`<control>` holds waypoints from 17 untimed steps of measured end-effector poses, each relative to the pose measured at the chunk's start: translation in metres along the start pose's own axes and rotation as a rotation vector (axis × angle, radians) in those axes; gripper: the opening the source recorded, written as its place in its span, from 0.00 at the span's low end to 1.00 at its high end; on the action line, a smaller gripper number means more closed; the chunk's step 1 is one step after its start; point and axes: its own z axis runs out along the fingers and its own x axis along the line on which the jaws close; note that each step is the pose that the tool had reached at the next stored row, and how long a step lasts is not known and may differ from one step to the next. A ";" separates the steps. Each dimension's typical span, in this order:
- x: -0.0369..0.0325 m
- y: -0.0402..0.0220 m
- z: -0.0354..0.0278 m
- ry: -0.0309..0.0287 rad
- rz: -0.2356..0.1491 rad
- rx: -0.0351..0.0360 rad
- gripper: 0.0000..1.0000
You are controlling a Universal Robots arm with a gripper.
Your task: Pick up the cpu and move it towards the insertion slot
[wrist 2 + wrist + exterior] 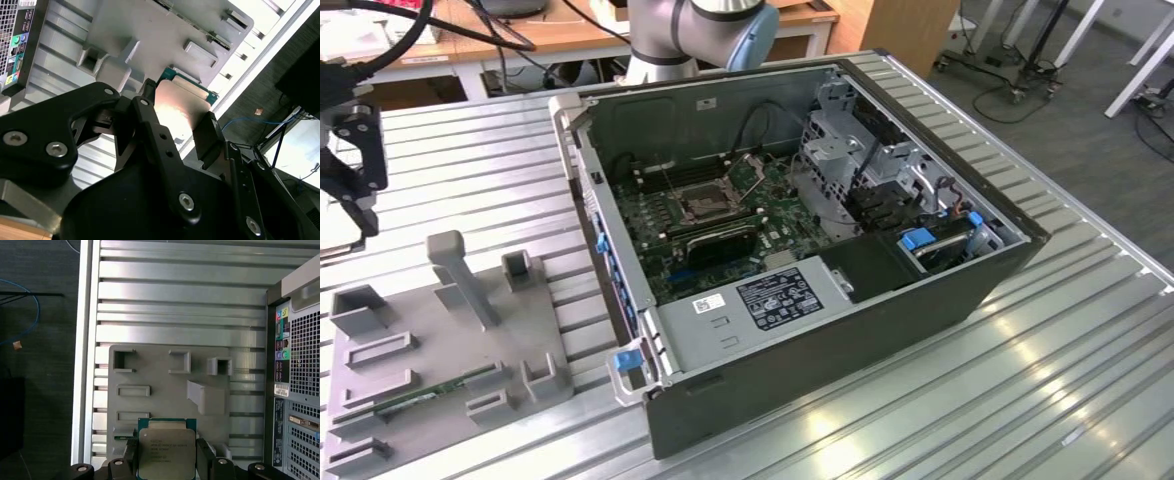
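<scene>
Cpu [166, 450] between jaws, above tray [160, 371]

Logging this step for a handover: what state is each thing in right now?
Black gripper: shut.
Silvery square cpu: clamped in the gripper, over the grey plastic tray.
Square silver-framed insertion slot: uncovered, no chip in it.
Dark grey computer case: lying sideways, side panel off.

Gripper [167, 460] pts down, fingers [204, 455] clamped on cpu [166, 442] edges.
</scene>
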 end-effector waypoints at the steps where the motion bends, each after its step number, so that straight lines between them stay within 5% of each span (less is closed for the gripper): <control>1: -0.0017 0.0000 -0.0001 0.0001 0.000 0.0001 0.55; 17: -0.0294 -0.0006 -0.0001 0.0001 0.000 0.0001 0.55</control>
